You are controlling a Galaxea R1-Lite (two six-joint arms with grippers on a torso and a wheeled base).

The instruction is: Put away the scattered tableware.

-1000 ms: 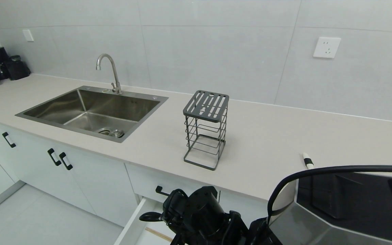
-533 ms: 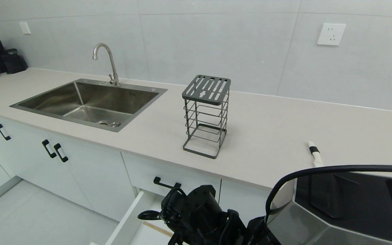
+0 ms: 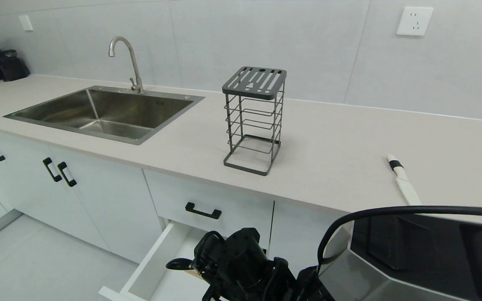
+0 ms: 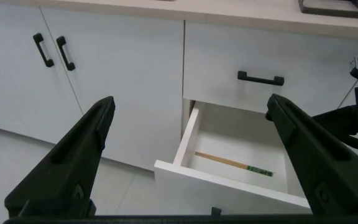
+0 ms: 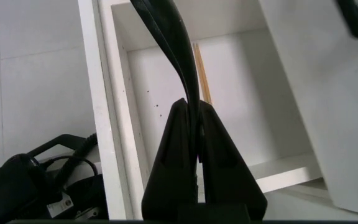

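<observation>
The right gripper (image 5: 196, 109) hangs over an open white drawer (image 4: 180, 144), its jaws clamped on the handle of a black utensil (image 5: 166, 28). Wooden chopsticks (image 4: 232, 163) lie on the drawer floor. The left gripper (image 4: 191, 104) faces the same drawer from farther out, jaws wide apart and holding nothing. Above, on the pale countertop (image 3: 329, 167), a white knife with a black band (image 3: 402, 179) lies near the front edge, well apart from an upright grey wire rack (image 3: 254, 121) with a slotted top. Farther left sits a steel sink (image 3: 73, 129) with a curved faucet (image 3: 126, 58) behind it, and a wall socket (image 3: 414, 21) is mounted on the tiles.
</observation>
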